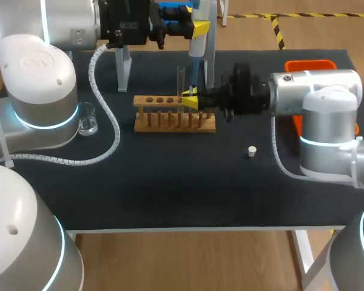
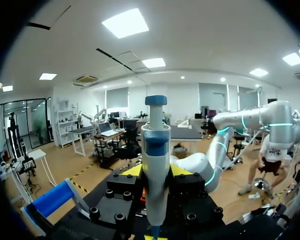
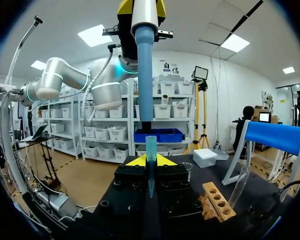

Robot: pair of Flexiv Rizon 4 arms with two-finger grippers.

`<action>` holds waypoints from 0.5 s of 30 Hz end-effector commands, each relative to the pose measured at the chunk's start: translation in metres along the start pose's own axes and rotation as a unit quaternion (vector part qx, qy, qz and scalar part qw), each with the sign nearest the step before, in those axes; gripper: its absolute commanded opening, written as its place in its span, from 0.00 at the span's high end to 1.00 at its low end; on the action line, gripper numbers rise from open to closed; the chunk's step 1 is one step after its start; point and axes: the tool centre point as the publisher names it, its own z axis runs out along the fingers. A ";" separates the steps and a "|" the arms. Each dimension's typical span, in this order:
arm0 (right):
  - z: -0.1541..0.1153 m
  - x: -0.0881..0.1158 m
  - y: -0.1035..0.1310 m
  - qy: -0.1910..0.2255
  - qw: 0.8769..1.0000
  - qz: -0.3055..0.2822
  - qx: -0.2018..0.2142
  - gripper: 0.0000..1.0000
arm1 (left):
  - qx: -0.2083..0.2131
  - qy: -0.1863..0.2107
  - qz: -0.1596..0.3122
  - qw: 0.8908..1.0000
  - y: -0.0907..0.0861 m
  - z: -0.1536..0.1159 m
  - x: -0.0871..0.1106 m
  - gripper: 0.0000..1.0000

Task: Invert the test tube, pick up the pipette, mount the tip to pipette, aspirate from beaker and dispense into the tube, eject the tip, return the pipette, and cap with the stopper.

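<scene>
A teal pipette tip [image 3: 151, 155] is held upright, grasped from both sides by the right arm's yellow-tipped jaws. Straight above it hangs the pipette [image 3: 145, 65], gripped around its white body by the left jaws. In the right wrist view, the pipette's blue shaft is seen pointing down at the tip's open mouth. Whether the two touch cannot be told.

In the left wrist view the pipette's upper body and blue plunger button are shown, clamped between the left jaws. The tip is not shown there.

In the head view the layout on the dark desk [image 1: 170, 188] is seen. The right jaws are placed just over the right end of a wooden rack [image 1: 175, 115]. A clear test tube [image 1: 181, 76] is stood upright in the rack beside them.

From the rack:
- a small glass beaker [image 1: 88, 118] is at 9 o'clock, well apart;
- a white stopper [image 1: 251, 151] is lying at 4 o'clock;
- an orange tray [image 1: 309, 63] is at 2 o'clock, partly hidden by the right arm.
</scene>
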 end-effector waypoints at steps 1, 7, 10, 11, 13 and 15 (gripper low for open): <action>0.000 0.001 0.004 -0.004 1.000 -0.002 -0.003 1.00 | 0.000 -0.001 0.000 1.000 -0.001 0.001 0.000 1.00; -0.003 0.000 0.013 -0.008 1.000 -0.008 -0.009 1.00 | 0.000 -0.001 0.000 1.000 -0.001 0.001 0.000 1.00; -0.003 0.000 0.015 -0.008 1.000 -0.011 -0.010 1.00 | 0.000 -0.001 0.000 1.000 -0.001 0.001 0.000 1.00; -0.003 0.000 0.016 -0.008 1.000 -0.011 -0.010 1.00 | 0.000 -0.001 0.000 1.000 -0.001 0.001 0.000 1.00; -0.004 0.002 0.016 -0.007 1.000 -0.012 -0.009 1.00 | 0.000 -0.001 0.000 1.000 -0.001 0.001 0.000 1.00; -0.004 0.003 0.014 -0.007 1.000 -0.012 -0.007 1.00 | 0.000 -0.001 0.000 1.000 -0.001 0.001 0.000 1.00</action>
